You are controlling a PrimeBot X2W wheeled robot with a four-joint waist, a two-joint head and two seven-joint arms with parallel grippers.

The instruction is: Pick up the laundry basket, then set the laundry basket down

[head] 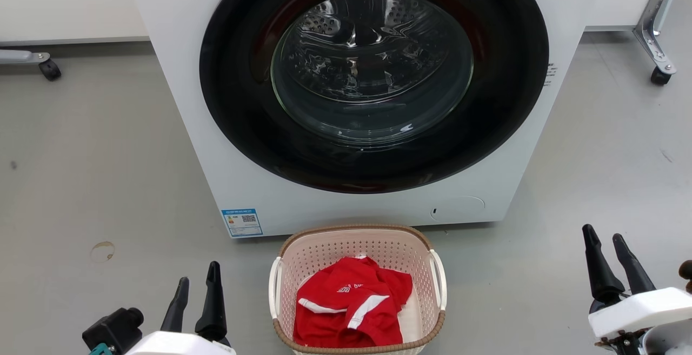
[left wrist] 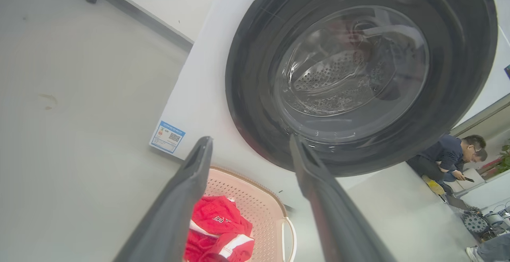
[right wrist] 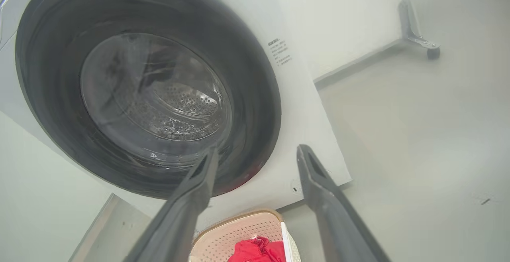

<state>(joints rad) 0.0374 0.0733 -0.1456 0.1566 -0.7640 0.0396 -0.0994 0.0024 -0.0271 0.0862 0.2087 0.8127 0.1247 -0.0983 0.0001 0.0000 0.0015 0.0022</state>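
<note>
The basket [head: 324, 255] stands on the floor [head: 81, 182], just before the washer [head: 216, 128] base, and contains a red garment [head: 351, 301]. The left gripper [head: 199, 282] and right gripper [head: 603, 236] flank it, apart from it; fingers spread, empty.

The rounded pale pink perforated plastic laundry basket [head: 335, 249] has a regular grid of small holes, a brown woven-look rim and two white side handles. In it lies a bright red cloth garment [head: 348, 303] with white stripes and small white lettering. The boxy white metal washer [head: 205, 144] has a glossy black round door ring [head: 238, 74] around clear glass, behind which is a silvery drum [head: 373, 47] dotted with holes. A blue-and-white sticker [head: 242, 222] with a black square code marks the lower left corner of the washer's front. The smooth grey floor [head: 81, 182] bears a faint brown ring mark [head: 102, 251]. The left gripper [head: 199, 272] and right gripper [head: 603, 232] have black fingers on white housings.
</note>
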